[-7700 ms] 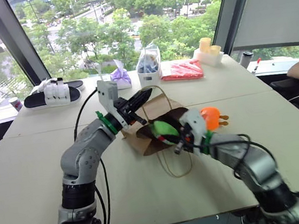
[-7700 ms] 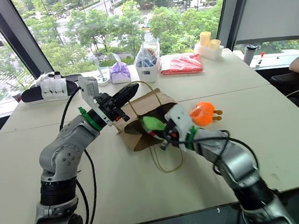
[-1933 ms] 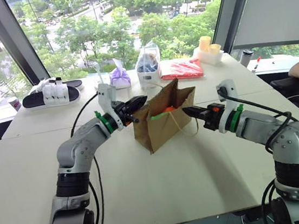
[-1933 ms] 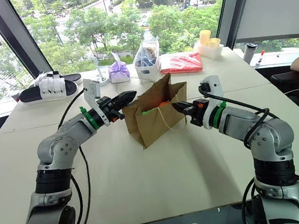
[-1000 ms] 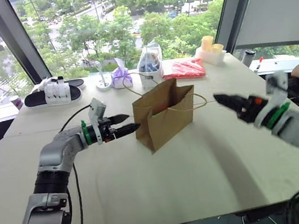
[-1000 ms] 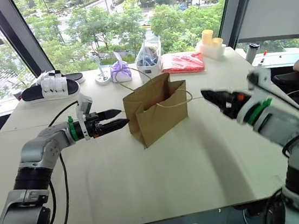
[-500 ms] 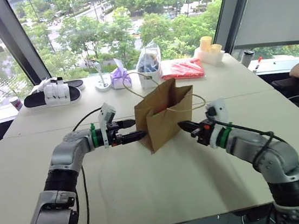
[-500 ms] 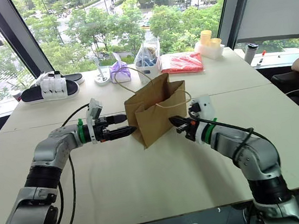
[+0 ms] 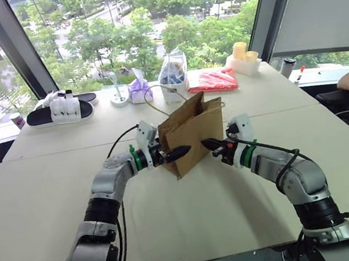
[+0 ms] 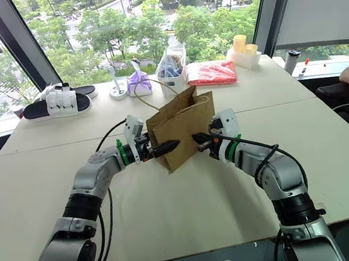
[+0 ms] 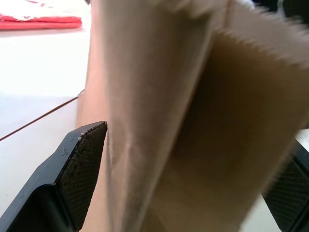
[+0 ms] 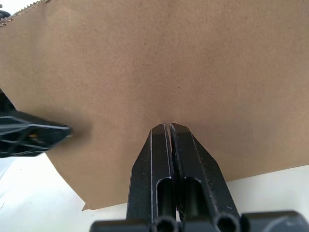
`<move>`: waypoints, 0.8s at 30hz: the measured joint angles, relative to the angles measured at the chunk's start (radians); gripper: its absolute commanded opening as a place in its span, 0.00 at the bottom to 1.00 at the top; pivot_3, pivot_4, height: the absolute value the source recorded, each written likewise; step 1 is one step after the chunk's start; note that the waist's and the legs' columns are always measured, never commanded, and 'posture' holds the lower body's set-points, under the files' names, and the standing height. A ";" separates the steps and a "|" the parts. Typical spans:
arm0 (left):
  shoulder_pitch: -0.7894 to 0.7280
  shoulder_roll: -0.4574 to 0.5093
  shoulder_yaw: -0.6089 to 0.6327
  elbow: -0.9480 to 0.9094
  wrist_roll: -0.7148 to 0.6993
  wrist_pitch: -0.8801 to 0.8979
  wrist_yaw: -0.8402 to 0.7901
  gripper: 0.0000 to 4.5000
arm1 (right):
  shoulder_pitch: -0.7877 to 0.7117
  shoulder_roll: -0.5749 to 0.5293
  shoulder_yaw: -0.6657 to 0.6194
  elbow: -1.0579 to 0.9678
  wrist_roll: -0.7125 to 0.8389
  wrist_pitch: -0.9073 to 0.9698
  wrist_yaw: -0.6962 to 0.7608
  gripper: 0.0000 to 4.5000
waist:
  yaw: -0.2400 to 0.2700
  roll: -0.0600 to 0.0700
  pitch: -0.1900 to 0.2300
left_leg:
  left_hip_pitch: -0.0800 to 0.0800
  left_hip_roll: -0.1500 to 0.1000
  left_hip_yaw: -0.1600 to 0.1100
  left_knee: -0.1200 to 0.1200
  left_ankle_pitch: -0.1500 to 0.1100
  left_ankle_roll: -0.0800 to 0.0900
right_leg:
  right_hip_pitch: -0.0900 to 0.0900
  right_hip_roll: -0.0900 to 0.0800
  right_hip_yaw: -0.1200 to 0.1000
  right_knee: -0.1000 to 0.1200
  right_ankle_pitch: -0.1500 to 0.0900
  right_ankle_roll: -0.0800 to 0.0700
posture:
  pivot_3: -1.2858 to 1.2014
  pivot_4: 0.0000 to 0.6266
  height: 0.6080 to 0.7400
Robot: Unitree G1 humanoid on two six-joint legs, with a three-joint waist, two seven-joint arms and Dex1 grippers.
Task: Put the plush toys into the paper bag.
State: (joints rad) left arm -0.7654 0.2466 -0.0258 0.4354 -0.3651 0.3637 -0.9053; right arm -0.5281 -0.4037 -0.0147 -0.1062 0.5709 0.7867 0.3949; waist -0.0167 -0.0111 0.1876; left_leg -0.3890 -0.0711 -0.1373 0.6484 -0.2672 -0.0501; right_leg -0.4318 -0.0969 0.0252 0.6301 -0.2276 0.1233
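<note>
Paper bag point(image 9: 190, 130) stands upright on your pale table point(image 9: 191, 211), mid-table between your two arms. On its left, your left gripper point(image 9: 178, 153) has its fingers spread astride the bag's folded edge. On its right, your right gripper point(image 12: 167, 128), fingers pressed together, touches the bag's broad side.

My four cameras, all turned on one bag

My two head eyes look forward and down across the table point(image 9: 192, 224) toward the window, a slight step apart, sharing the standing paper bag point(image 9: 193, 128). My left wrist camera sits tight against the bag's folded edge; my right wrist camera faces its broad side, my left gripper point(image 12: 36, 135) showing at its margin.
</note>
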 measured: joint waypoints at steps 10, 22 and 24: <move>0.010 0.004 0.013 -0.039 -0.035 0.059 0.010 0.01 | 0.018 -0.008 -0.002 -0.007 -0.013 0.015 0.015 0.00 | 0.000 0.000 0.000 | 0.000 0.000 0.000 0.000 0.000 0.000 | 0.000 0.000 0.000 0.000 0.000 0.000 | 0.52 0.24 1.00; -0.165 0.098 0.013 0.055 -0.127 0.226 -0.273 0.01 | 0.489 -0.393 -0.315 -0.211 0.070 0.072 0.294 0.00 | 0.009 0.000 0.000 | -0.001 -0.001 0.000 0.001 -0.001 0.001 | 0.003 0.000 -0.001 -0.002 -0.001 0.001 | 0.52 0.24 1.00; -0.210 0.151 -0.002 0.089 -0.126 0.242 -0.386 0.01 | 0.583 -0.451 -0.423 -0.208 0.078 0.063 0.367 0.00 | -0.005 0.000 0.000 | 0.002 0.000 0.003 0.001 -0.001 0.002 | 0.003 0.000 0.000 -0.001 -0.001 0.001 | 0.52 0.24 1.00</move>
State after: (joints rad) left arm -0.9757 0.3976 -0.0280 0.5245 -0.4915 0.6059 -1.2909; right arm 0.0546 -0.8552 -0.4374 -0.3140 0.6486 0.8493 0.7617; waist -0.0216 -0.0115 0.1880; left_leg -0.3870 -0.0711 -0.1345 0.6493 -0.2681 -0.0485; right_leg -0.4284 -0.0969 0.0250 0.6286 -0.2282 0.1245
